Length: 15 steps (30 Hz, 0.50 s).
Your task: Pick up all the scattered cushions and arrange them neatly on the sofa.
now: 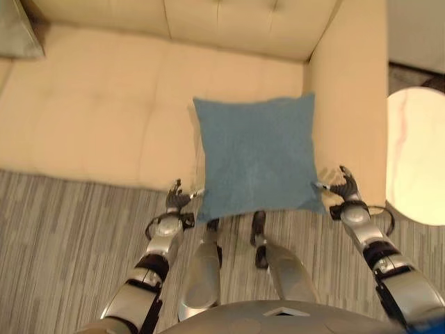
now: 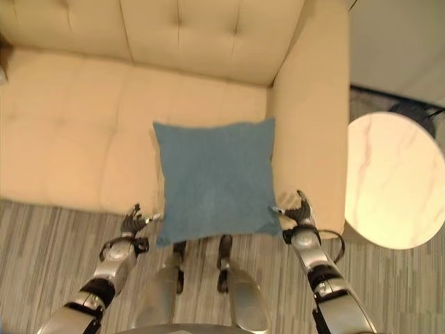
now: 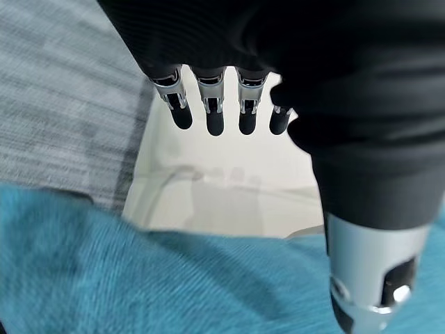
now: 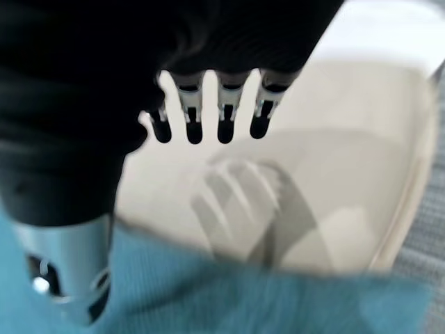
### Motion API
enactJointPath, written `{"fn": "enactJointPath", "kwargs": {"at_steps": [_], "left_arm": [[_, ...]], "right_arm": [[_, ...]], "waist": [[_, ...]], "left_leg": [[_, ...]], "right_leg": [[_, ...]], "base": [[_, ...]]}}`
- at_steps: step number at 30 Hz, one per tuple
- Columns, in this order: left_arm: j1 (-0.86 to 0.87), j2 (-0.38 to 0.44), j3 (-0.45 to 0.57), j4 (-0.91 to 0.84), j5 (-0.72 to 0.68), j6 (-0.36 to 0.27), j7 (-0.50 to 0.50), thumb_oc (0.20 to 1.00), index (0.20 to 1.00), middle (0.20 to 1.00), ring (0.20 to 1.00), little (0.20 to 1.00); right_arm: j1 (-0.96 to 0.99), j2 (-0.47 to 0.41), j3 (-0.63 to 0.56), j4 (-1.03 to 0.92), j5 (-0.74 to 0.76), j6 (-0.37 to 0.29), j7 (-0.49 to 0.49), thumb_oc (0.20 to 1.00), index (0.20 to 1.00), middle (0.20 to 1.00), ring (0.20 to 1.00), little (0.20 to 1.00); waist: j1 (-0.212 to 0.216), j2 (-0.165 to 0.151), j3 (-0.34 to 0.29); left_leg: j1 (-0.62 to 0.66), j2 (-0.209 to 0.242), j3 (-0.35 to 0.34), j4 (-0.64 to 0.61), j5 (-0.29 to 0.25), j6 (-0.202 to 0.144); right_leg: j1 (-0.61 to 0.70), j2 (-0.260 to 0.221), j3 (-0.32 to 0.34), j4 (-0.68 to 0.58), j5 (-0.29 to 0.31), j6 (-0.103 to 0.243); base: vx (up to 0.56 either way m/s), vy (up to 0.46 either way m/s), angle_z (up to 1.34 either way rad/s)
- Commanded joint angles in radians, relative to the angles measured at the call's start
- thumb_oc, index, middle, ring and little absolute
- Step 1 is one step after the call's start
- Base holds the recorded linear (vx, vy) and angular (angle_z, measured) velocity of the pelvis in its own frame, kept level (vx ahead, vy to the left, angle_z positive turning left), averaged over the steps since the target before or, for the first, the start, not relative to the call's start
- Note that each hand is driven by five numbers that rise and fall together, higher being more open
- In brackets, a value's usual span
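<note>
A blue square cushion (image 1: 257, 156) lies over the front edge of the cream sofa's right seat (image 1: 90, 118), its near edge hanging past the seat. My left hand (image 1: 177, 198) is at the cushion's near left corner and my right hand (image 1: 344, 186) at its near right corner. In the left wrist view the fingers (image 3: 212, 118) point straight out over the cream sofa beside the blue cushion (image 3: 139, 278), away from the cloth. The right wrist view likewise has straight fingers (image 4: 222, 122) over the sofa beside the cushion (image 4: 243, 299), with their shadow on the sofa (image 4: 334, 174). Both hands are open.
The sofa's right armrest (image 1: 348, 104) stands beside the cushion. A round white marble-look table (image 2: 393, 181) stands to the right of the sofa. A grey cushion (image 1: 17, 31) sits at the seat's far left. Striped grey carpet (image 1: 62, 236) lies in front.
</note>
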Motion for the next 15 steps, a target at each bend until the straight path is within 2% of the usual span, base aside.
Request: {"fn": "enactJointPath", "kwargs": {"at_steps": [1,6,15], "left_arm": [[0.026,-0.001,-0.006,-0.022,-0.053,-0.070,0.031,1.000,1.000,1.000,1.000,1.000],[-0.065,-0.002,-0.052,-0.035,-0.066,-0.081,0.036,1.000,1.000,1.000,1.000,1.000],[-0.150,-0.046,-0.119,-0.051,-0.067,-0.091,0.047,1.000,1.000,1.000,1.000,1.000]], "right_arm": [[0.067,-0.015,0.031,-0.014,0.063,-0.043,-0.042,1.000,1.000,1.000,1.000,1.000],[-0.023,-0.010,0.070,0.016,0.105,-0.052,-0.040,1.000,1.000,1.000,1.000,1.000],[-0.082,0.040,0.114,0.031,0.115,-0.063,-0.051,1.000,1.000,1.000,1.000,1.000]], "waist": [[-0.009,-0.048,-0.120],[-0.004,-0.042,-0.107],[-0.009,-0.032,-0.102]], "left_leg": [[0.040,-0.070,0.006,-0.007,-0.097,-0.003],[-0.018,-0.068,-0.005,-0.026,-0.068,-0.018],[-0.043,-0.070,-0.013,-0.056,-0.045,-0.028]], "right_leg": [[0.028,-0.061,0.040,-0.121,0.070,0.094],[-0.039,-0.063,0.033,-0.117,0.076,0.097],[-0.075,-0.060,0.034,-0.123,0.083,0.101]], "base": [[-0.08,-0.049,0.20],[-0.03,-0.027,0.11],[-0.01,-0.015,0.03]]}}
